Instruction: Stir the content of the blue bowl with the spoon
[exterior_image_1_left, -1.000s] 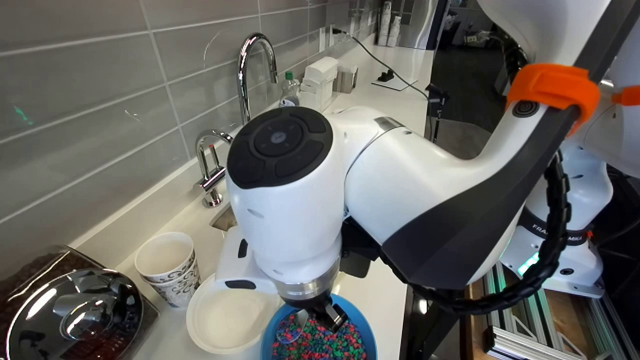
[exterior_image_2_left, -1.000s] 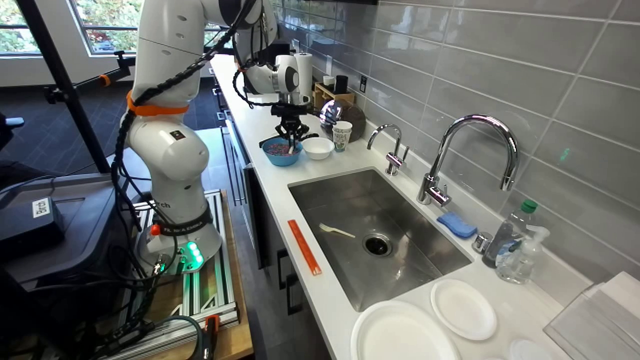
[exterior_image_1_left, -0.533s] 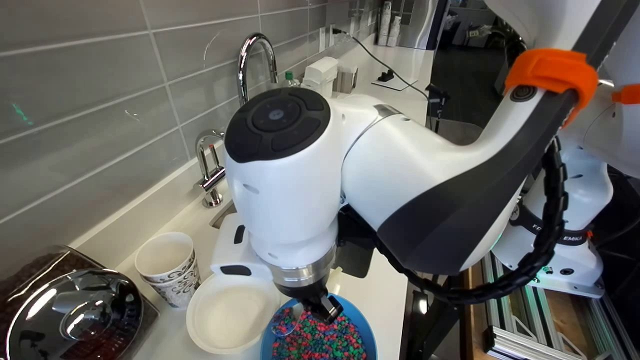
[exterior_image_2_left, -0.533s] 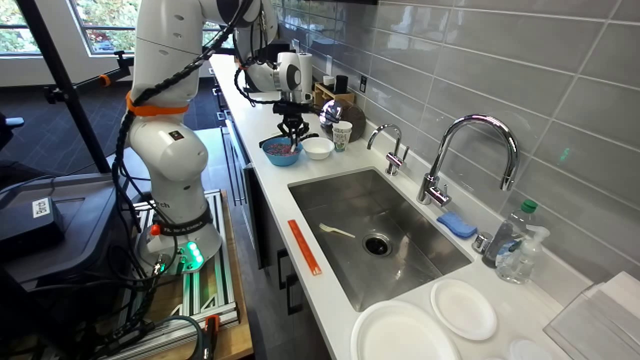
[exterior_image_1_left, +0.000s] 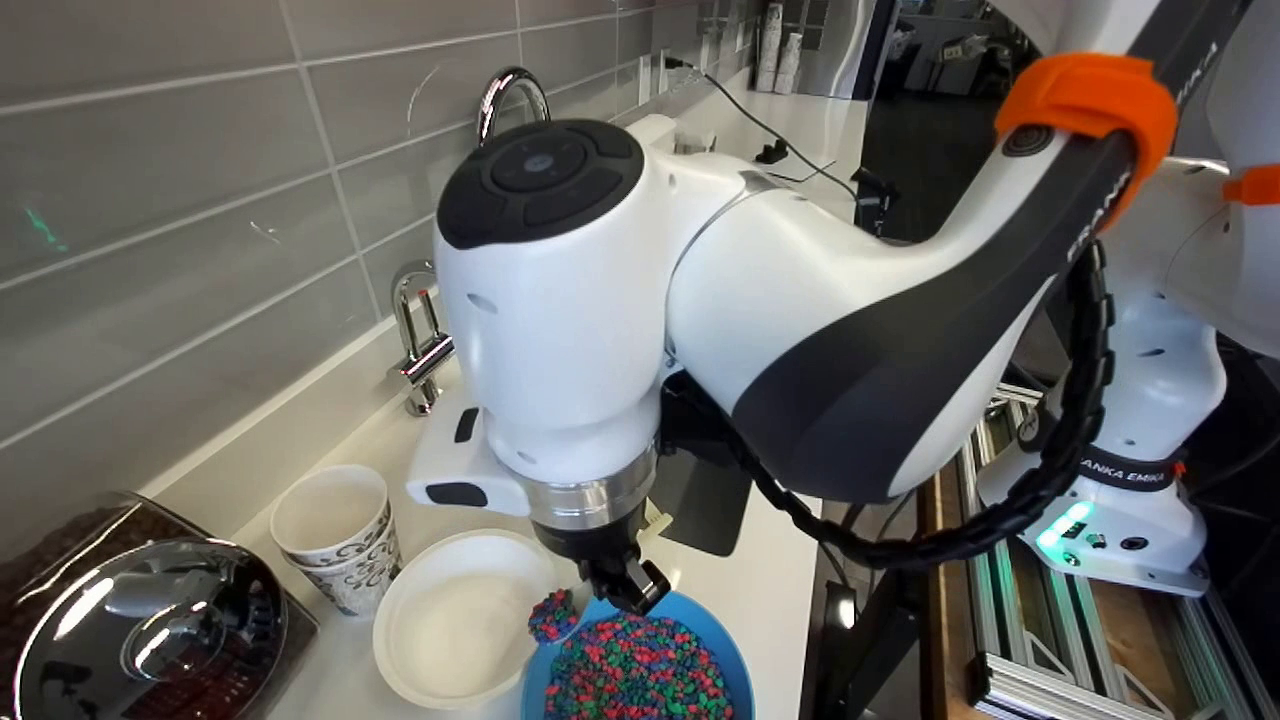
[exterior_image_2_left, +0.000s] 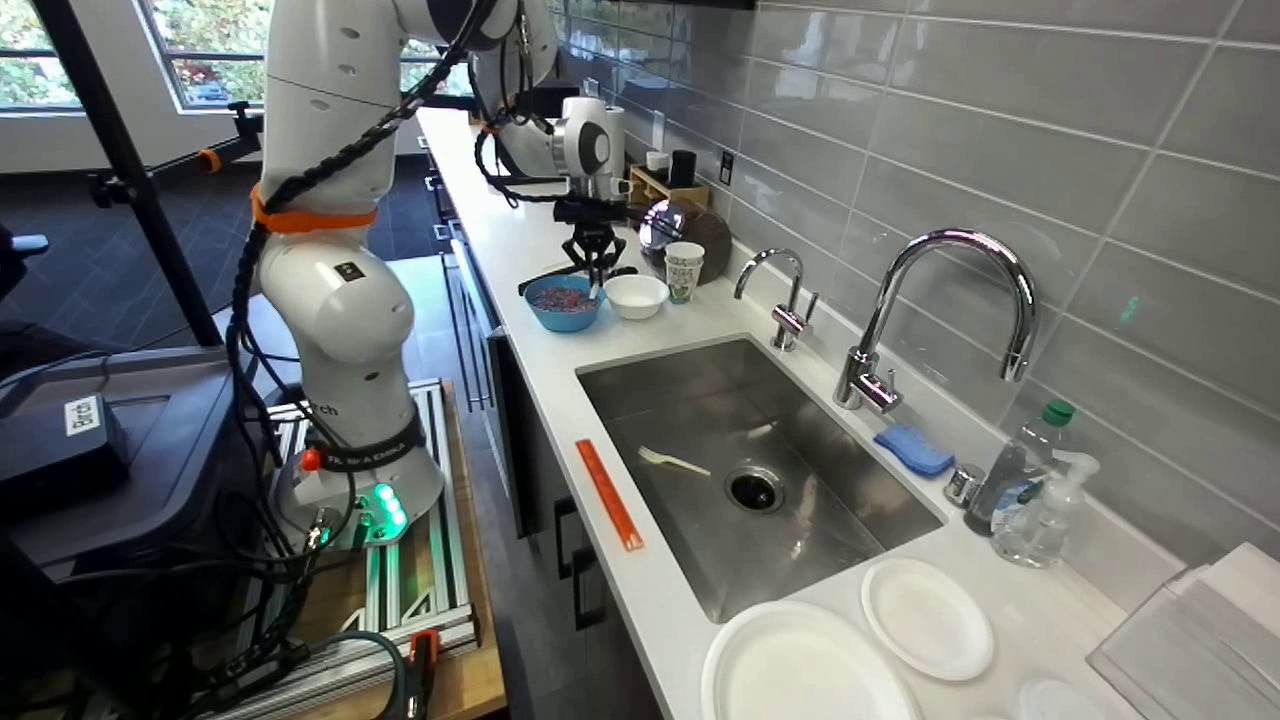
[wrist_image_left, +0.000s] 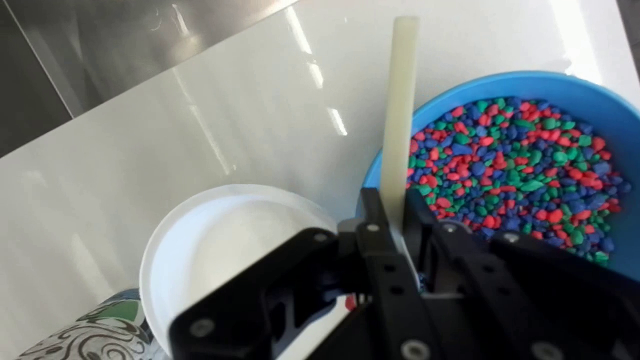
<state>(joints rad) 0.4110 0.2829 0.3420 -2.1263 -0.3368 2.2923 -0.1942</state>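
L→R from here: ptrnd cups (exterior_image_1_left: 340, 545), stacked | plain wht bowl (exterior_image_1_left: 462, 620) | spoon (wrist_image_left: 400, 100), heaped w/ content (exterior_image_1_left: 553, 617), up nr rim of blue bowl (exterior_image_1_left: 728, 645); gripper (wrist_image_left: 392, 198) clamped on spoon hndl | in blue bowl: more content; red, blue & green bits

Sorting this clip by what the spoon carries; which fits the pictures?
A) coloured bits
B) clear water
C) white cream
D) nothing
A: the spoon bears a heap of red, blue and green bits, seen in an exterior view, like those in the blue bowl.
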